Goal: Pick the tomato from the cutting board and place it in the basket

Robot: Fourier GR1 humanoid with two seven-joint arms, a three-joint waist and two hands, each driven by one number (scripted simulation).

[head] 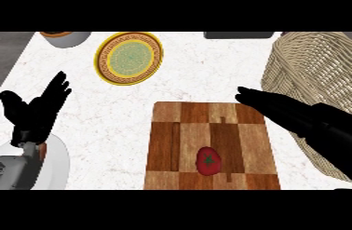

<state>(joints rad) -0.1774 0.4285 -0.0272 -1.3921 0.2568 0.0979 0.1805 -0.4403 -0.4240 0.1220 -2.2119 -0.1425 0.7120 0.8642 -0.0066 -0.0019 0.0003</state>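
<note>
A: Where's the tomato?

B: On the cutting board, low and about midway across the board, near its bottom edge. Nothing touches it.

A: Your right hand?

B: Over the board's upper right corner, fingers straight and together, pointing up-left. Released, holding nothing. Bare board lies between it and the tomato.

A: And the basket?

B: Wicker, at the right edge of the counter, just beside the board's right side. My right forearm crosses its lower wall.

A: Left hand?

B: At the left edge, fingers up and spread, resting, released. Below it a white plate cut by the view's edge.

A: Open room?

B: Bare counter left of the board, up to a yellow-rimmed plate. A bowl sits at the far left corner, a dark thing along the far edge; I cannot tell what it is.
</note>
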